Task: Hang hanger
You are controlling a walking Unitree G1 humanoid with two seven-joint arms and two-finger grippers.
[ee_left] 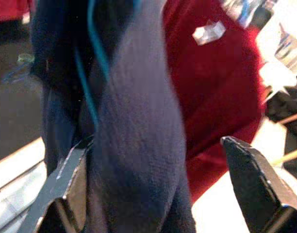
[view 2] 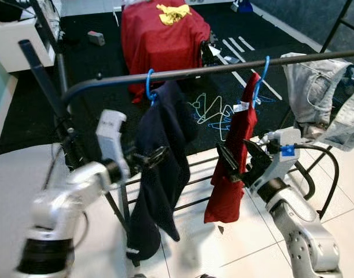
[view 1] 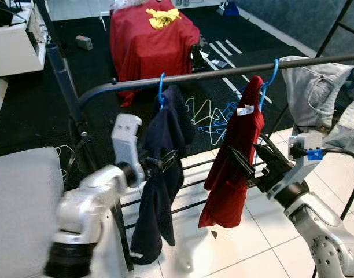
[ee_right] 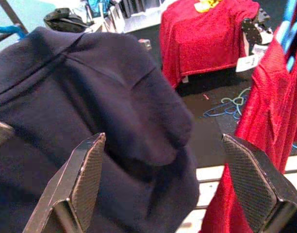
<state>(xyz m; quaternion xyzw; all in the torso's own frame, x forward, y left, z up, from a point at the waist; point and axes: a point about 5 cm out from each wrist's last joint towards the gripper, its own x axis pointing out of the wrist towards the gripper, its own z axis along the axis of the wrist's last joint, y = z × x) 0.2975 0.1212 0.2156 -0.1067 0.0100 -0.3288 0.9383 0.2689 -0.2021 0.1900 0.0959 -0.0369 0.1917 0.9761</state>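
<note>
At the left end of the clothes rail [view 1: 211, 74], where the dark bar bends down to its post, the left gripper [view 1: 165, 159] reaches in from the silver left arm [view 1: 90, 200]; its two black fingers [ee_left: 66, 189] stand wide apart, and the navy garment [view 1: 162, 174] hangs between them, close against one finger, but I cannot tell if the fingers press it; this navy garment hangs on a blue hanger [view 1: 161, 88], whose hook sits over the rail near the left bend; further right, near the middle of the rail, a second blue hanger [view 1: 268, 78] is hooked over the bar and carries a red garment [view 1: 238, 156] with a small white label near its collar; the right gripper [view 1: 249, 161] comes from the right arm [view 1: 316, 226] and is just beside the lower part of the red garment; in the right wrist view its fingers [ee_right: 85, 174] are spread wide with nothing between the pads, and they point toward the navy garment; at the right end of the rail a grey denim garment [view 1: 316, 87] is behind the bar; behind the rail, on the black floor mat [view 1: 32, 110], a loose pile of blue and white hangers [view 1: 214, 119] lies, and farther back a box covered with red cloth [view 1: 148, 43] stands with a yellow rag [view 1: 162, 17] on its top.
</note>
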